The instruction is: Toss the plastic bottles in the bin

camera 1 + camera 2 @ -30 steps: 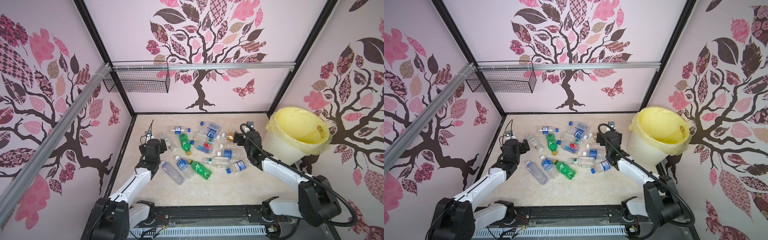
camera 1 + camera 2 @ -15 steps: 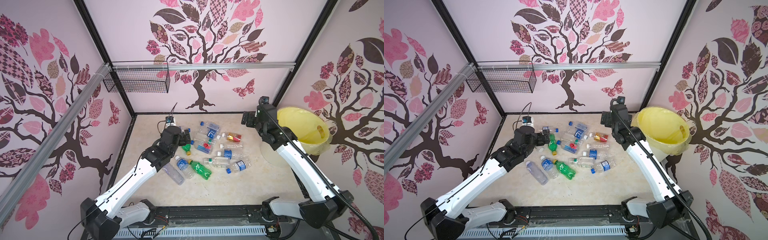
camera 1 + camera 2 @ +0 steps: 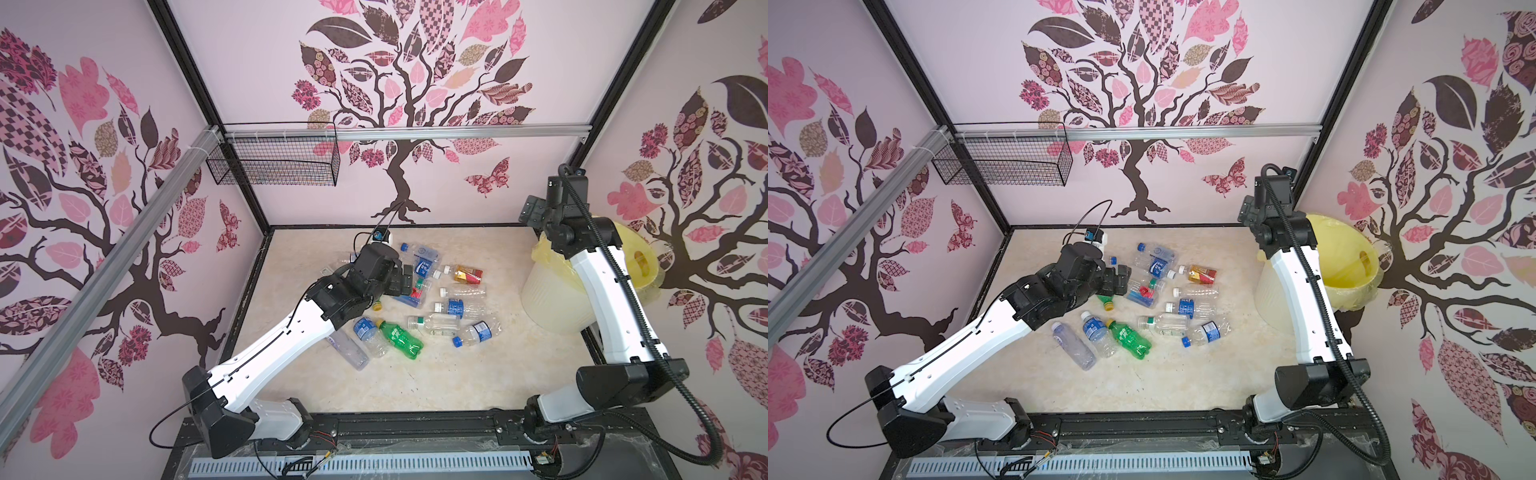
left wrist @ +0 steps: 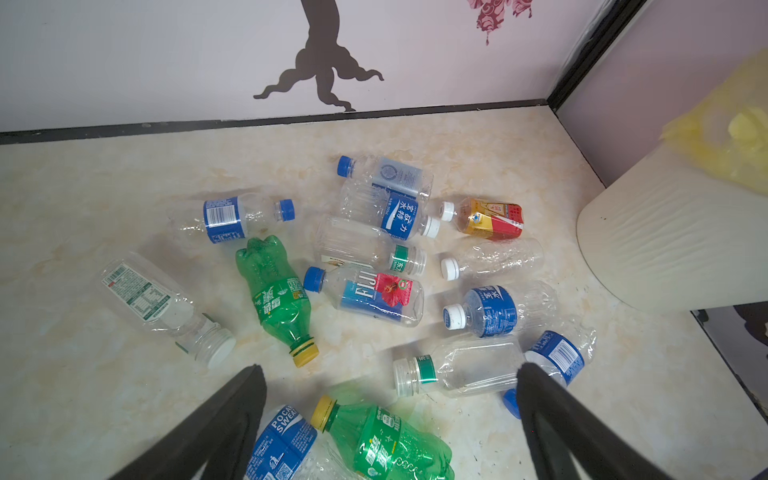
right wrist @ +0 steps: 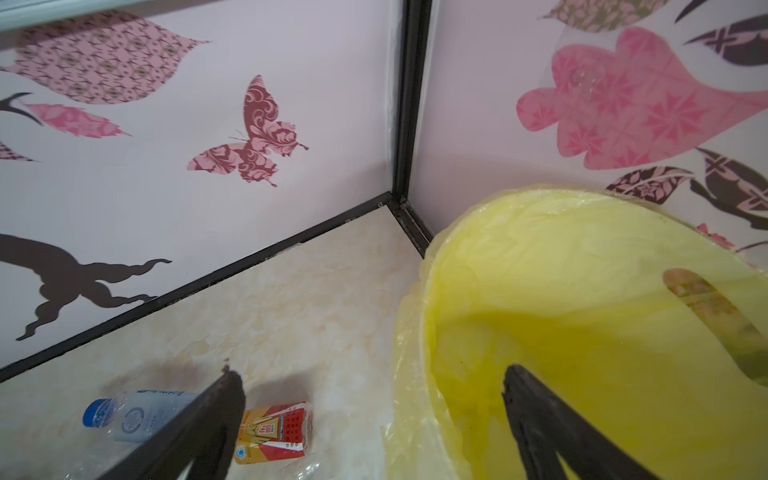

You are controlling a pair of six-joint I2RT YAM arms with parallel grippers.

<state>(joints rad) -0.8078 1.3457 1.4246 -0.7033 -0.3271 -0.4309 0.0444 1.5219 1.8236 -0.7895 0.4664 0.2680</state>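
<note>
Tree-decal walls (image 3: pixel 457 174) | beige marbled tabletop (image 3: pixel 415 382) | plastic bottles (image 3: pixel 399 338) scattered | left end effector (image 4: pixel 390 368), right end effector (image 5: pixel 372 370) spread, empty

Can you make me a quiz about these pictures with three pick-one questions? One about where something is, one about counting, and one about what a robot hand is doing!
1. Where is the bin?
A. far right
B. in the middle
C. far left

2. How many green bottles are there?
A. one
B. two
C. four

3. What is the right gripper doing?
A. open, holding nothing
B. shut on a bottle
C. shut on the bag

Answers:
1 A: in both top views it stands at the right edge.
2 B: the left wrist view shows two, both lying down.
3 A: in the right wrist view its jaws stand wide apart with nothing between them.
</note>
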